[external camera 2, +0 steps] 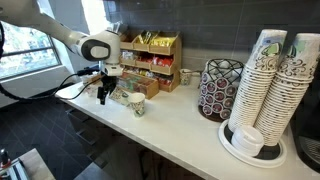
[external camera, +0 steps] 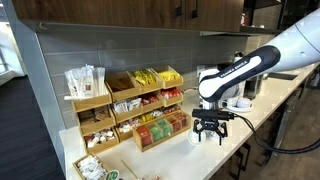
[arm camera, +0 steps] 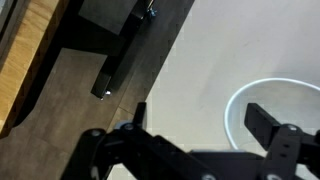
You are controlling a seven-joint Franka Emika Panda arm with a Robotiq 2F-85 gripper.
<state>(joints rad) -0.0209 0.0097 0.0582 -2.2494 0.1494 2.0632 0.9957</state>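
Note:
My gripper (external camera: 209,131) hangs open just above the light countertop (external camera: 215,155), its fingers pointing down and empty. A small white paper cup (external camera: 195,139) stands upright on the counter right beside it. In an exterior view the gripper (external camera 2: 103,94) is left of the cup (external camera 2: 137,104), apart from it. In the wrist view the cup's round white rim (arm camera: 240,100) lies at the right, and the right fingertip (arm camera: 264,120) is over its opening. The gripper (arm camera: 200,122) holds nothing.
A tiered wooden snack organizer (external camera: 135,108) stands against the back wall, with a low tray of packets (external camera: 95,166) beside it. A wire pod holder (external camera 2: 218,88) and tall stacks of paper cups (external camera 2: 270,85) stand along the counter. The counter's front edge (arm camera: 30,70) is close by.

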